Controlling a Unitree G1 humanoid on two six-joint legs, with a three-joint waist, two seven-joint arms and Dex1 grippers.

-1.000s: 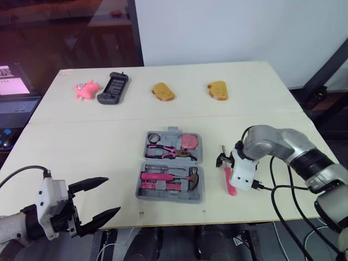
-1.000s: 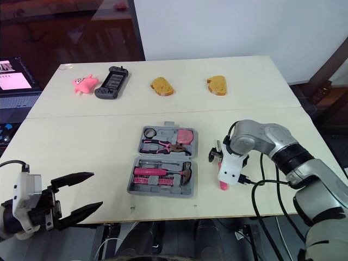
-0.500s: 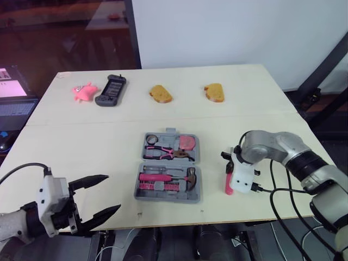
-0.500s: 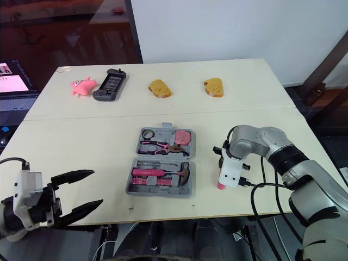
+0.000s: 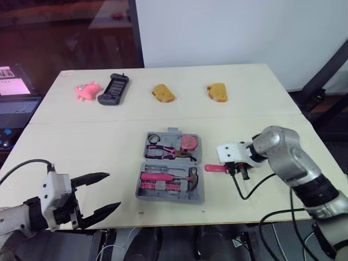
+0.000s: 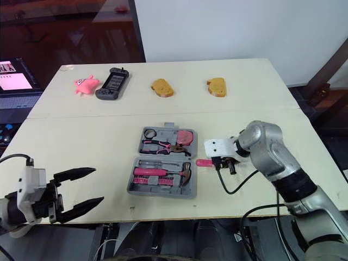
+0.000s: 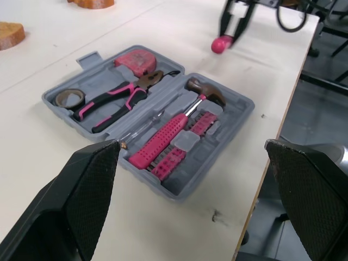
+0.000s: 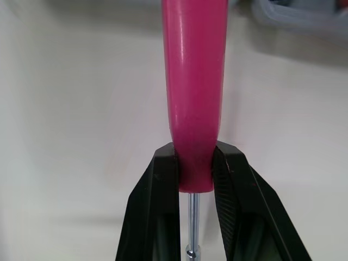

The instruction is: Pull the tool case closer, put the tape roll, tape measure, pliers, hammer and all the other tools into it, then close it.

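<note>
Two black fingers (image 8: 157,185) of the right gripper (image 8: 194,160) pinched the pink screwdriver (image 5: 213,168) at the narrow end of its handle, right where the thin metal shaft began. Most of the handle stuck out past the grip. It was pointing at the right side of the tool case (image 5: 198,198) with its tip just beside the case wall, low over the table (image 5: 81,141).

The case lay open at the middle of the table. It held the tape roll (image 5: 152,138), pliers (image 5: 166,150), tape measure (image 5: 188,142) and hammer (image 5: 191,175). Which slot was free for the screwdriver was hard to make out; it seemed to be one in the half nearer the robot.

The left gripper (image 5: 113,190) hung at the near left edge of the table, fingers spread wide and holding nothing, well apart from the case.

With so short a hold on a smooth, tapering handle, the tool could swivel or slide out as it was carried across. A low approach could also knock the handle tip against the case wall and shove the unbraced case away, or jolt the seated tools loose.
</note>
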